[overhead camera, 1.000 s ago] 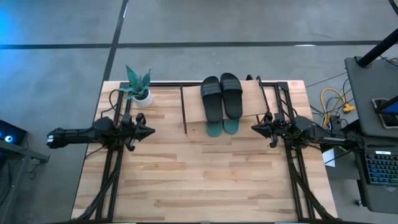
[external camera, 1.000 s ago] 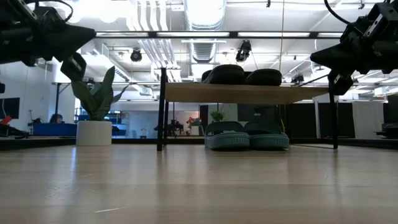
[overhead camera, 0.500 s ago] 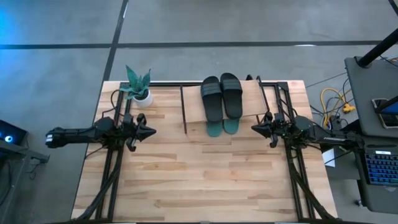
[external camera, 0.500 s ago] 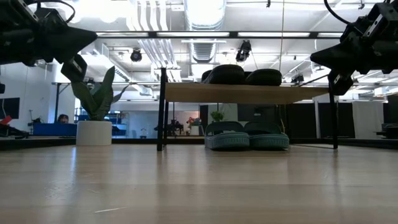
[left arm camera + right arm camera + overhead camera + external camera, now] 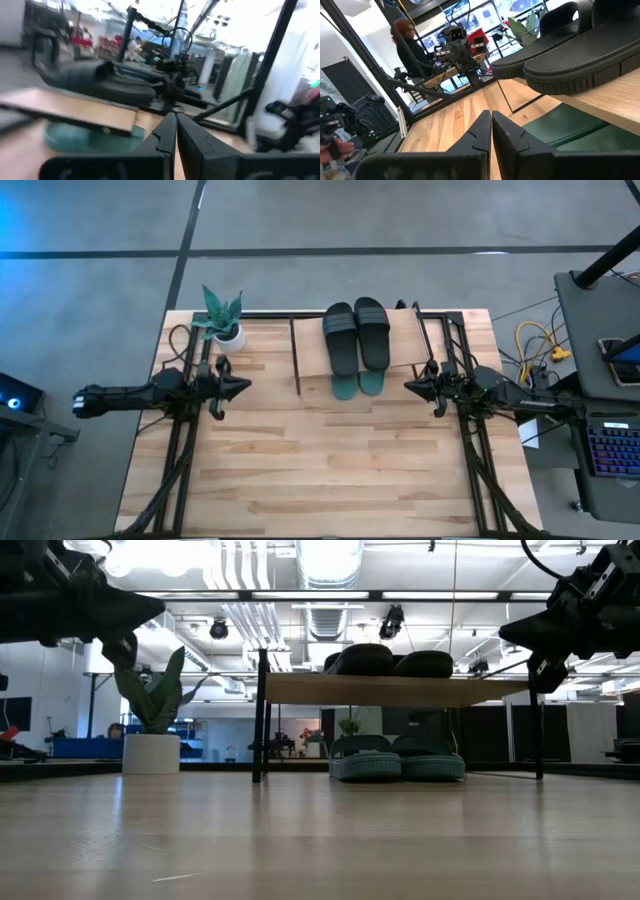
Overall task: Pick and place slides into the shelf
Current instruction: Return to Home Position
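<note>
Unmoved since a second ago: black slides atop the shelf, green slides beneath it. Shifted only a touch: left gripper, well clear above the surface, fingers closed and empty, like the right gripper beside the shelf. Seemingly nothing left but parking both arms.

From above, the shelf is covering most of the green slides; only their heel ends are showing past its near edge. In the low view, the shelf's board edge is hiding the undersides of the black slides lying on top of it. The left pincer, left of the shelf, is being cut off by the picture's edge, and so is the right pincer, right of the shelf. In the left wrist view, shelf and slides are showing only as blurred shapes. In the right wrist view, the picture's edge is cutting off the black slides' far ends.
</note>
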You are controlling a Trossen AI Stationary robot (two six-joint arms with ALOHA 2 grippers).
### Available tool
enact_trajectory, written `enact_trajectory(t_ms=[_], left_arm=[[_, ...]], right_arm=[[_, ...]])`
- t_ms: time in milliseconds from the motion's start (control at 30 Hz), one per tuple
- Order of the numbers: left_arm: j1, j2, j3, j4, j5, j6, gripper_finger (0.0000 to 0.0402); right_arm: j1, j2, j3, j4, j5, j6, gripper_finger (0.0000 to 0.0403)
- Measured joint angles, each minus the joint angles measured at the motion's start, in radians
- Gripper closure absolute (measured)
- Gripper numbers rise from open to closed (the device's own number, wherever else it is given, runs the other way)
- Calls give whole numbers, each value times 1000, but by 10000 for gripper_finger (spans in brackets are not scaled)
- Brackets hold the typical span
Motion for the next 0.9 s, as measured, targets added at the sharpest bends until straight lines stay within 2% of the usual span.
enact_trajectory(t_ms=[200, 300, 900], left_arm=[[0, -4, 0, 7, -15, 316, 402], [0, -2, 0, 7, -15, 416, 402], [-2, -1, 0, -25, -14, 361, 402]], right_arm=[[6, -2, 0, 0, 1, 0, 394], [11, -2, 0, 0, 3, 0, 394], [11, 0, 1, 0, 0, 0, 394]])
